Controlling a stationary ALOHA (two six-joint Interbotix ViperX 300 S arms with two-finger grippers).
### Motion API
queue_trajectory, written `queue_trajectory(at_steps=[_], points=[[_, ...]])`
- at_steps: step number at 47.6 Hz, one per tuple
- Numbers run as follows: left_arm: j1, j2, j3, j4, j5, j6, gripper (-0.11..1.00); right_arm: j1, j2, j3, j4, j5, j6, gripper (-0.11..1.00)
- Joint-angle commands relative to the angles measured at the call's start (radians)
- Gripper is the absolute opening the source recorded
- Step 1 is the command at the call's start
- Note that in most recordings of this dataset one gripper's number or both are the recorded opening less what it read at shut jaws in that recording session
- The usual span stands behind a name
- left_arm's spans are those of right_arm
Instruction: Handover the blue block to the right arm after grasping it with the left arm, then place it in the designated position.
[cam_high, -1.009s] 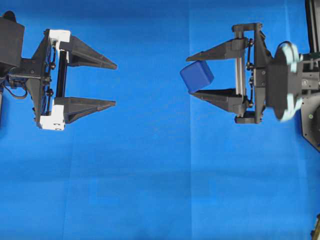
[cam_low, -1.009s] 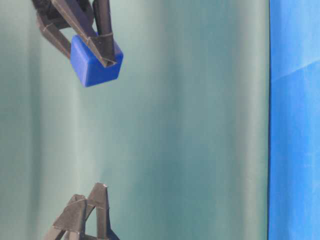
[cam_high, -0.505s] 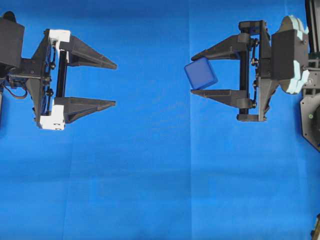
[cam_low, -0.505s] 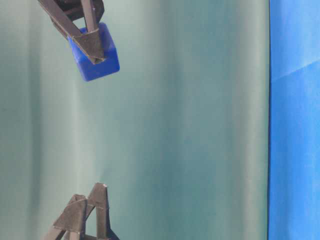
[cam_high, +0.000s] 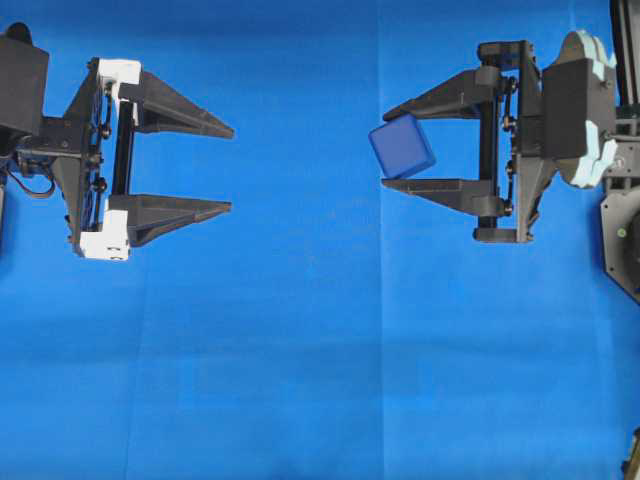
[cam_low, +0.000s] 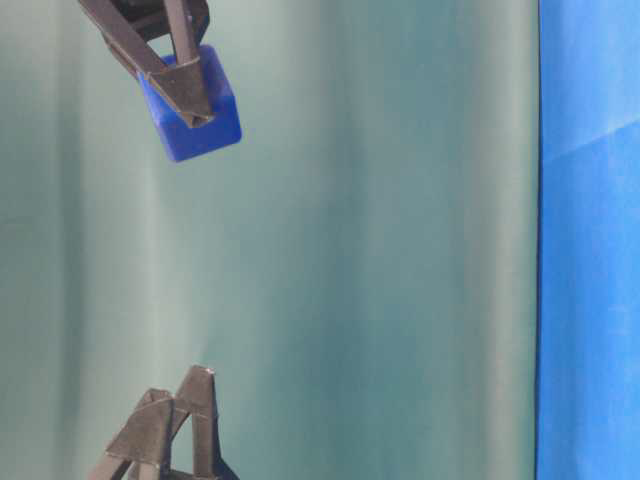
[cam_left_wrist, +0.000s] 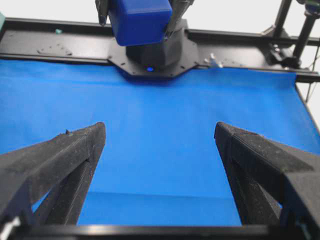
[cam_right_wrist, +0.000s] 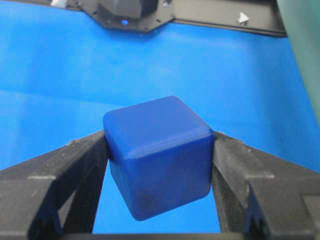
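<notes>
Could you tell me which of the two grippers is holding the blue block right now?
The right gripper, the one with pale grey-green casing, pinches the blue block at its fingertips. The left gripper, with white brackets, is open and empty.

Blue cloth (cam_high: 320, 350) covers table, fills whole overhead frame. Faint straight fold lines cross cloth: one vertical near frame centre, others horizontal in lower half. No loose item seen lying on cloth. Black frame rail (cam_left_wrist: 60, 47) borders cloth along top of left wrist frame; black arm base (cam_left_wrist: 155, 57) sits at cloth's edge, top centre there. Second black base (cam_right_wrist: 132, 12) at top of right wrist frame, same edge relation. Table-level frame: cloth shows as blue strip at right edge.
</notes>
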Motion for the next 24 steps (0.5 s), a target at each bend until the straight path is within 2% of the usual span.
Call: queue_trajectory(at_steps=[1, 24], points=[[-0.002, -0.005, -0.018, 0.002, -0.009, 0.002, 0.93, 0.002, -0.012, -0.012, 0.003, -0.002, 0.002, 0.45], [-0.002, -0.005, -0.020, 0.002, -0.011, 0.000, 0.93, 0.005, -0.012, -0.012, 0.006, 0.020, 0.003, 0.45]])
